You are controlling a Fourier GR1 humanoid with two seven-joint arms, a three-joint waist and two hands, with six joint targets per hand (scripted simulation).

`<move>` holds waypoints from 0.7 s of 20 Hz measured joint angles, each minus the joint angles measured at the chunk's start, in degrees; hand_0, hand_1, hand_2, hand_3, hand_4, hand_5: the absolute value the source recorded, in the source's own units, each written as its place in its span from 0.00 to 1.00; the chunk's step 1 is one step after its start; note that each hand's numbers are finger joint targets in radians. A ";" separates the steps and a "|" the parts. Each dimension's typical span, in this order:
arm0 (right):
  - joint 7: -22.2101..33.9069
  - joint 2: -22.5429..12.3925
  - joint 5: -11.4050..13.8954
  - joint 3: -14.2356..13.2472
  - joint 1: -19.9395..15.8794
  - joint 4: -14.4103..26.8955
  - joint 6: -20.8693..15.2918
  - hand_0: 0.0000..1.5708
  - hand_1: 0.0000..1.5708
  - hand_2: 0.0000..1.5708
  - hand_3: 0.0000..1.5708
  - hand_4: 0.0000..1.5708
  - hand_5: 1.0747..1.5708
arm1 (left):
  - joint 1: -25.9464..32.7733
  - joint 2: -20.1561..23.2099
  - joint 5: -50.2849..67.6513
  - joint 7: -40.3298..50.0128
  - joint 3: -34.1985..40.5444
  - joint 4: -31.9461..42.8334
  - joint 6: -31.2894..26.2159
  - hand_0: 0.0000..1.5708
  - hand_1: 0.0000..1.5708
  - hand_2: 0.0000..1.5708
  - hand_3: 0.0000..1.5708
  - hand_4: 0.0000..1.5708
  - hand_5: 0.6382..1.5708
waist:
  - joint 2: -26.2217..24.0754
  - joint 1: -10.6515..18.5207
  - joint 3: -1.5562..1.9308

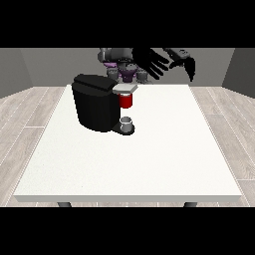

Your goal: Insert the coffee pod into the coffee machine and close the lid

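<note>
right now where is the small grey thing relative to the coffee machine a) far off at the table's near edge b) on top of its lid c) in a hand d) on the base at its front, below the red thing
d: the small grey thing sits on the low base at the front of the coffee machine, straight below the red thing at the machine; both hands are raised behind, away from it.

Black coffee machine [94,102], table's left-centre, upright.

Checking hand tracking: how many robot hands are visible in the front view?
2. One hand is raised above the table's far edge, fingers spread, just right of the coffee machine. The other hand is further toward the view's right.
</note>
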 measured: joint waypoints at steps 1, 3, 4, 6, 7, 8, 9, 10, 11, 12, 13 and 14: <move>-1.77 0.45 0.13 0.67 -0.86 -0.27 0.20 0.00 0.00 0.00 0.00 0.00 1.00 | -0.55 0.41 0.15 -0.02 0.35 -0.03 -0.16 0.00 0.00 0.00 0.00 0.27 1.00 | 0.82 0.62 -0.22; -4.19 1.11 0.37 1.27 -3.47 0.20 0.17 0.00 0.00 0.00 0.00 0.00 1.00 | -1.57 0.29 -0.05 -0.24 0.20 -0.17 0.06 0.00 0.00 0.00 0.00 0.24 1.00 | 2.21 1.44 -0.53; -5.23 1.36 0.50 1.33 -4.48 0.86 0.04 0.00 0.00 0.00 0.00 0.00 1.00 | -2.18 0.65 0.43 -0.14 0.50 -0.44 -0.42 0.00 0.00 0.00 0.00 0.23 1.00 | 2.85 2.08 -0.64; -7.70 1.68 0.17 0.90 -5.99 2.55 0.10 0.00 0.00 0.00 0.00 0.00 1.00 | -2.42 0.83 1.24 0.24 0.82 -1.15 -0.95 0.00 0.00 0.00 0.00 0.16 1.00 | 3.68 2.68 -0.77; -8.64 2.38 0.35 0.93 -6.52 3.31 -0.56 0.00 0.00 0.00 0.00 0.00 1.00 | -2.28 0.90 1.33 0.14 0.70 -1.37 -1.21 0.00 0.00 0.00 0.00 0.00 1.00 | 4.12 3.07 -0.81; -9.76 2.57 0.30 0.63 -7.40 4.44 -0.78 0.00 0.00 0.00 0.00 0.00 1.00 | -2.78 0.52 1.21 0.46 0.57 -1.93 -0.71 0.00 0.00 0.00 0.00 0.14 1.00 | 4.84 3.34 -0.85; -10.17 2.65 0.24 0.40 -8.52 5.46 -0.79 0.00 0.00 0.00 0.00 0.03 1.00 | -2.90 0.79 1.22 0.18 0.71 -1.96 -0.82 0.00 0.00 0.00 0.00 0.13 1.00 | 5.36 3.48 -0.88; -10.98 2.79 -0.07 0.18 -8.96 6.36 -0.50 0.00 0.00 0.00 0.00 0.08 1.00 | -2.32 0.93 1.23 -0.09 0.73 -2.06 -0.92 0.00 0.00 0.00 0.00 0.18 1.00 | 5.52 3.33 -0.90; -11.85 3.00 -0.06 0.11 -9.50 7.25 -0.53 0.00 0.00 0.00 0.00 0.06 1.00 | -2.05 0.78 1.33 -0.10 0.59 -2.22 -1.00 0.00 0.00 0.00 0.00 0.20 1.00 | 5.72 3.25 -0.92; -12.72 3.23 -0.04 0.05 -10.17 8.10 -0.60 0.00 0.00 0.00 0.00 0.06 1.00 | -2.39 0.97 1.63 0.05 0.76 -2.33 -1.27 0.00 0.00 0.00 0.00 0.21 1.00 | 6.03 3.09 -0.93; -12.76 4.00 0.03 0.34 -10.77 8.82 -0.77 0.00 0.00 0.00 0.00 0.00 1.00 | -2.49 1.08 1.89 0.37 1.08 -2.02 -1.31 0.00 0.00 0.00 0.00 0.19 1.00 | 5.74 2.77 -0.93; -13.38 4.23 -0.08 0.08 -11.27 9.76 -0.92 0.00 0.00 0.00 0.00 0.00 1.00 | -2.27 1.13 2.05 0.81 1.04 -2.26 -1.49 0.00 0.00 0.00 0.00 0.17 1.00 | 5.68 2.88 -0.95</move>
